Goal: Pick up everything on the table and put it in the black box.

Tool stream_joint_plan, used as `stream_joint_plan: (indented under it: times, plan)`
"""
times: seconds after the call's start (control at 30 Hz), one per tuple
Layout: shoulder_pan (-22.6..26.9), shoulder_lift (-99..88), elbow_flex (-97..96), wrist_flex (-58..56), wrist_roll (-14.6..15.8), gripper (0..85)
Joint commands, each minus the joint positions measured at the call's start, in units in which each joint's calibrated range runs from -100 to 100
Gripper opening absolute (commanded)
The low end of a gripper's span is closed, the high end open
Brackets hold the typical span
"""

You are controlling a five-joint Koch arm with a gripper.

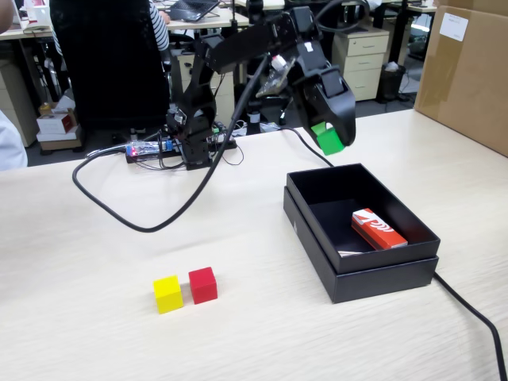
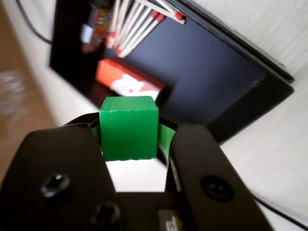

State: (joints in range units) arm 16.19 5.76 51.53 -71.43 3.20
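Observation:
My gripper [image 1: 329, 136] is shut on the green cube [image 1: 327, 139] and holds it in the air just above the far left rim of the black box [image 1: 317, 230]. In the wrist view the green cube [image 2: 128, 127] sits between the two jaws of the gripper [image 2: 129, 131], with the black box [image 2: 211, 72] below and ahead. The yellow cube [image 1: 167, 294] and the red cube [image 1: 203, 285] stand side by side on the table [image 1: 95, 262], at the front left, far from the gripper.
A red-and-white packet [image 1: 378, 228] lies inside the black box; it also shows in the wrist view [image 2: 127, 84]. A black cable [image 1: 135, 218] loops over the table from the arm's base. Another cable [image 1: 476, 313] runs by the box's right corner. A brown carton [image 1: 468, 71] stands at the far right.

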Motion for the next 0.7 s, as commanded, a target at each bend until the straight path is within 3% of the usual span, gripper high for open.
stream_joint_plan:
  times: [0.0, 0.07, 0.23, 0.6, 0.67]
  plan:
    - [0.7, 6.1, 7.4, 1.7, -0.1, 1.1]
    - [1.6, 17.4, 10.3, 1.7, 0.6, 1.2]
    - [1.7, 22.6, 10.5, 1.7, 1.7, 1.2]
    - [1.2, 21.6, -0.3, 1.4, 2.6, 1.5]
    - [1.0, 20.8, -2.9, 1.4, 2.8, 9.3]
